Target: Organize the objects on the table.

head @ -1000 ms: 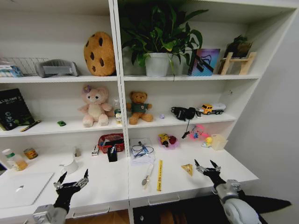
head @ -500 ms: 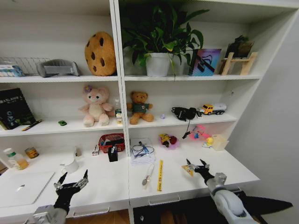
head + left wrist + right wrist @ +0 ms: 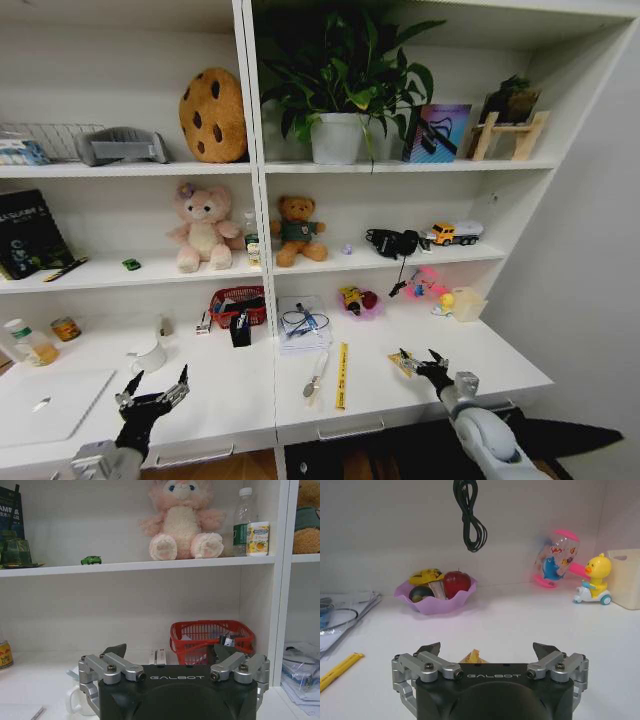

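Head view: the right gripper (image 3: 419,359) hovers low over the table (image 3: 480,350) with its fingers spread wide, straddling the yellow triangular wedge (image 3: 401,362); this placement suggests a pick of the wedge is in preparation. The wedge lies near the front edge of the table; open surface extends beyond it toward the back wall. The yellow ruler (image 3: 342,375) and the spoon (image 3: 316,377) lie just to the robot's left of the wedge, apart from it. The left gripper (image 3: 152,390) waits with fingers wide above the table, beside the silver laptop (image 3: 48,402).

Left wrist view: the left gripper (image 3: 176,659) holds nothing; a red basket (image 3: 212,639) stands beyond it against the back.

Right wrist view: the right gripper (image 3: 487,649) is spread wide and empty; the wedge (image 3: 472,657) sits between the jaws, partly hidden by the gripper body; bare table surface separates it from the purple bowl (image 3: 438,600) and the ruler (image 3: 339,670), so a closing grip appears unobstructed.
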`<state>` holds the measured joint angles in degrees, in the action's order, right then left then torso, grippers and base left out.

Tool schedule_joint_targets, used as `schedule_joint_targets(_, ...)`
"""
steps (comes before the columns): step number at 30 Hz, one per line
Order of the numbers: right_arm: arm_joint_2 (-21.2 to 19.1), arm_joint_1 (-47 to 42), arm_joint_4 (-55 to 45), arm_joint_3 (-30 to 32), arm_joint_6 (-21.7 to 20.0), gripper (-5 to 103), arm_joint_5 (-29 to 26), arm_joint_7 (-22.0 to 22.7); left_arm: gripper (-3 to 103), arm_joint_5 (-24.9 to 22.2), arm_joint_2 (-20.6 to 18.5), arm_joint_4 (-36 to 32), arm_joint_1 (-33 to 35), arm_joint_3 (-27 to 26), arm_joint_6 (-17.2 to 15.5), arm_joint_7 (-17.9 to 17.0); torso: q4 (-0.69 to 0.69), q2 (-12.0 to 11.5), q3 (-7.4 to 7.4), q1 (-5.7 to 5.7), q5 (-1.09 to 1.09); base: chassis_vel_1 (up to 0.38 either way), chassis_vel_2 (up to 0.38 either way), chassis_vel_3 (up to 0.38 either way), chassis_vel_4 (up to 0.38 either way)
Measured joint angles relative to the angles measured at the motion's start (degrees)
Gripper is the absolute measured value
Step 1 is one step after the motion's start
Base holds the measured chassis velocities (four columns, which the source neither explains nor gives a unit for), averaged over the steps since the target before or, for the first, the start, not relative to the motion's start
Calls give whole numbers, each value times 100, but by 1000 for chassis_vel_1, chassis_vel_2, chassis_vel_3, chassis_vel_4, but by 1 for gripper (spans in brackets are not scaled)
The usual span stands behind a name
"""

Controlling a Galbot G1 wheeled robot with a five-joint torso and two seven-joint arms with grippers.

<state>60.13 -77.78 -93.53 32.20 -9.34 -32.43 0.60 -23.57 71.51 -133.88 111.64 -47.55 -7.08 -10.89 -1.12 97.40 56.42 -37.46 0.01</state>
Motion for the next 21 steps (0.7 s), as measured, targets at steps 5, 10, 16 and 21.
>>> schedule_joint_targets(5, -3, 250, 303, -242, 0, 99, 1, -40, 99, -9, -1, 5, -2, -13, 0, -3, 1, 0, 0, 0, 0, 0, 0, 0, 0)
schedule_joint_targets(10, 34, 432, 419, -434, -46, 95, 7, 3, 99, -16, 6, 22, -9, -22, -3, -8, 2, 0, 0, 0, -1, 0, 0, 0, 0)
schedule_joint_targets(16, 41, 396, 431, -436, -144, 68, 67, 128, 99, -48, 1, 62, -24, -51, -7, -17, -1, 0, 0, 0, -1, 0, 0, 0, 0)
schedule_joint_targets(21, 36, 338, 393, -383, -143, 52, 70, 127, 99, -40, 7, 83, -47, -7, -17, -18, -1, 0, 0, 0, -1, 0, 0, 0, 0)
